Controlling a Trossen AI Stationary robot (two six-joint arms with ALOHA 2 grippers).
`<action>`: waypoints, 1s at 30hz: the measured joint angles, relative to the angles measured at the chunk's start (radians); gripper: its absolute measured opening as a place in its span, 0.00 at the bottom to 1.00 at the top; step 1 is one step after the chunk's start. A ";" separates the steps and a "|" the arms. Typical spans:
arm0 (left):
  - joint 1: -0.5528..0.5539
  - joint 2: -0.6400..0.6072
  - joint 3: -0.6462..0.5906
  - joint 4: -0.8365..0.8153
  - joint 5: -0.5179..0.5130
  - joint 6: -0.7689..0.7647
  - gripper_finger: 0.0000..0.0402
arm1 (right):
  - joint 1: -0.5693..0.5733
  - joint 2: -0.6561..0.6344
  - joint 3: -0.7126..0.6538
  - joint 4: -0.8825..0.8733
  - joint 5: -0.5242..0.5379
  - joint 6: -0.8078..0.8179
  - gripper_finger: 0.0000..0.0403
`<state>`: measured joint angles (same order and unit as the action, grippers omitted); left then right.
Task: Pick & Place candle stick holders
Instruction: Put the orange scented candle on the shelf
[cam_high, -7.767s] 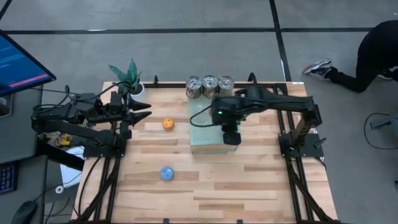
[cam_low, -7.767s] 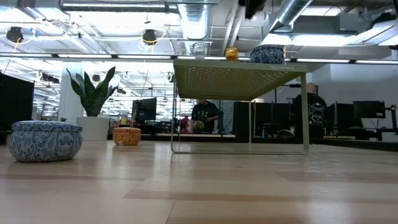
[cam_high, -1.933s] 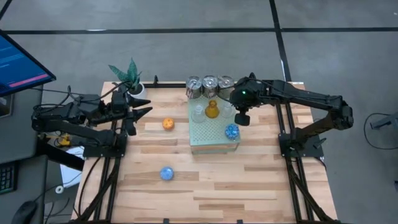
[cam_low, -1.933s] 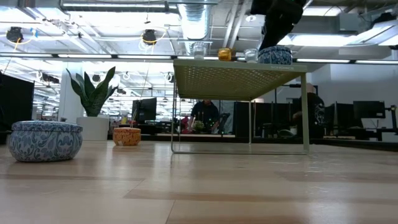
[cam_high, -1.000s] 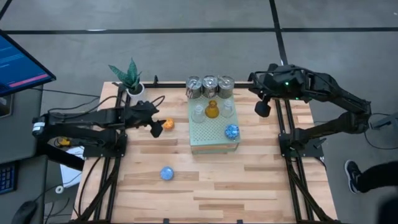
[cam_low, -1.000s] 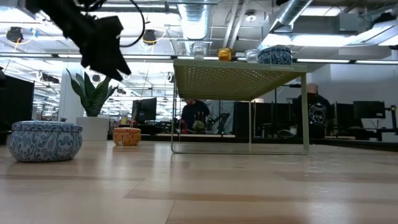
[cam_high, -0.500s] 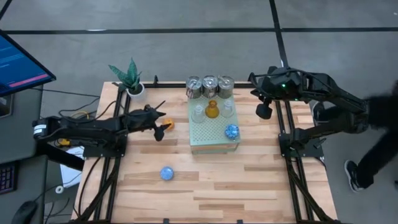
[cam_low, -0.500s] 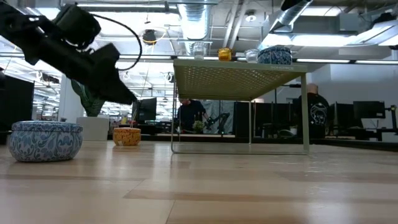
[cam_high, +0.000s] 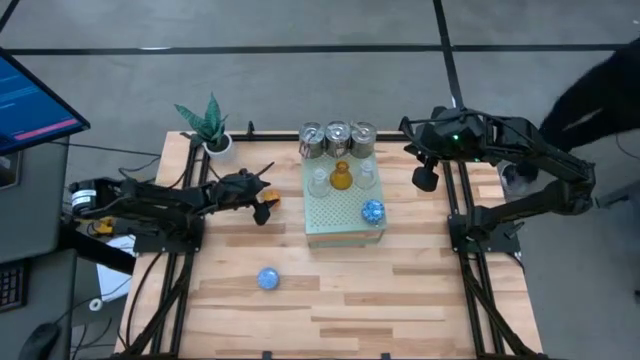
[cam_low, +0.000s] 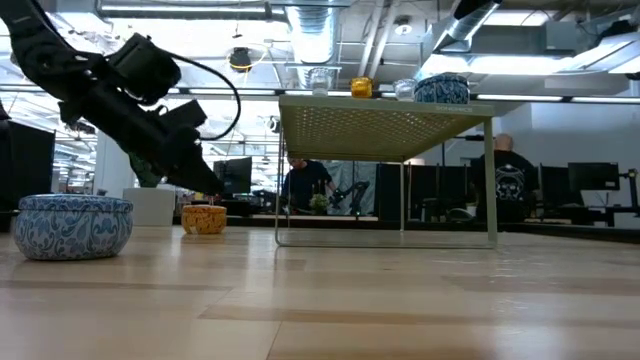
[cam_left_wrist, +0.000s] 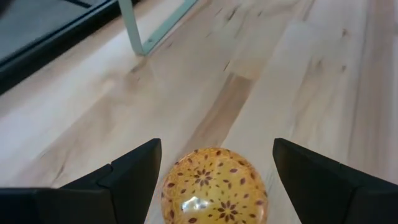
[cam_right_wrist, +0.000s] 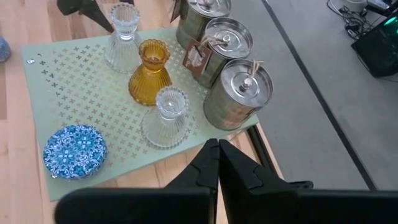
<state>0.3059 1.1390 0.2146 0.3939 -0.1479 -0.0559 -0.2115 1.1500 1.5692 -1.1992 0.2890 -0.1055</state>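
Note:
The orange round holder (cam_left_wrist: 214, 193) rests on the table, near the open fingers of my left gripper (cam_left_wrist: 217, 144), which are still above and short of it; both show in the low view (cam_low: 203, 218) and from above (cam_high: 266, 204). A blue holder (cam_high: 268, 278) sits nearer the front. On the pale-green block (cam_high: 330, 222) stand two clear glass holders (cam_right_wrist: 123, 38) (cam_right_wrist: 166, 118), an amber one (cam_right_wrist: 149, 73) and a blue one (cam_right_wrist: 74, 152). Three silver cups (cam_high: 337, 136) stand behind it. My right gripper (cam_high: 424, 181) is shut and empty, right of the block.
A green plant in a white pot (cam_high: 208, 128) stands at the table's far left corner. The block stands on thin legs (cam_low: 278, 200), raised above the table. A person (cam_high: 600, 80) moves on the floor beyond the table's right side.
My left gripper has gone toward the table's right edge and down, toward the orange holder, and is now just above and short of it with open fingers. The orange holder has stayed in place. A person has moved about beside the table's right side.

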 joint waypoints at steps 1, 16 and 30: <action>0.002 0.013 0.000 0.007 0.000 0.000 0.77 | 0.000 0.000 0.000 0.000 0.000 0.001 0.00; 0.002 0.169 0.000 0.035 0.048 0.000 0.77 | -0.001 0.000 0.000 -0.002 0.000 0.001 0.00; 0.003 0.097 0.000 0.041 0.079 -0.002 0.77 | 0.000 0.000 0.000 -0.002 0.000 0.002 0.00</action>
<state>0.3084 1.2360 0.2150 0.4349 -0.0692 -0.0577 -0.2119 1.1500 1.5692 -1.2007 0.2893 -0.1035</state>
